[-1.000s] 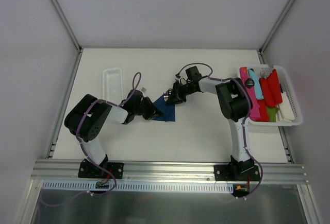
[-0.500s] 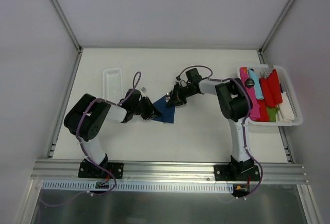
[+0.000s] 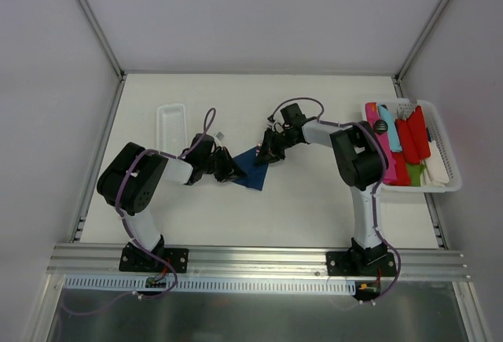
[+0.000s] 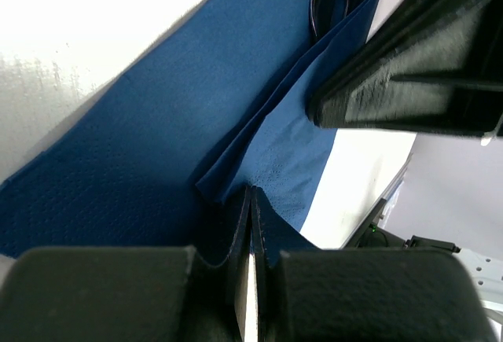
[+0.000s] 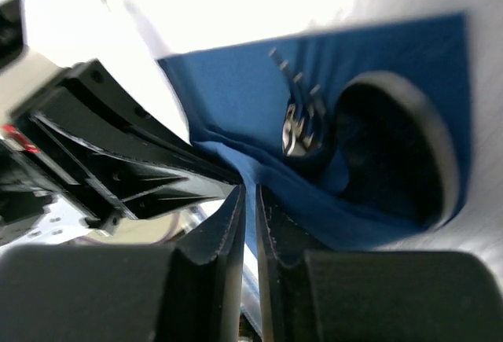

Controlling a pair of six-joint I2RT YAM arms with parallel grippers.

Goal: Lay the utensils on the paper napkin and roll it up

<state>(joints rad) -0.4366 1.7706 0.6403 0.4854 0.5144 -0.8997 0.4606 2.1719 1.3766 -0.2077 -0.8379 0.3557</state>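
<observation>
So we're at the rolling bit: the navy napkin [image 3: 252,172] lies mid-table between the two arms. The utensils [image 5: 299,124] are already on it, tucked under a raised fold towards the napkin's far-right side. We can make out fork tines and what looks like a spoon bowl, all partly wrapped. The left gripper [image 4: 250,218] sits at the napkin's left corner with its jaws pressed together on a pleat of the paper. The right gripper [image 5: 247,212] is at the napkin's upper right edge, jaws nearly together and clamped on a thin ridge of the same sheet right beside the cutlery. Our take on doing this well: one side should pin while the other rolls, otherwise we just stretch the paper between two pinches and it tears, and thin stuff like this won't forgive a tug. We'd let the right side carry its edge over the metal and towards the napkin's left corner in a low arc, tight against the cutlery so the roll doesn't go baggy. Watch the metal too, it looks slick and could slide out of the napkin's open end if the sheet tips. The white tray [image 3: 171,124] left of the napkin and the basket [image 3: 416,189] well off to its right aren't in the path of the roll
</observation>
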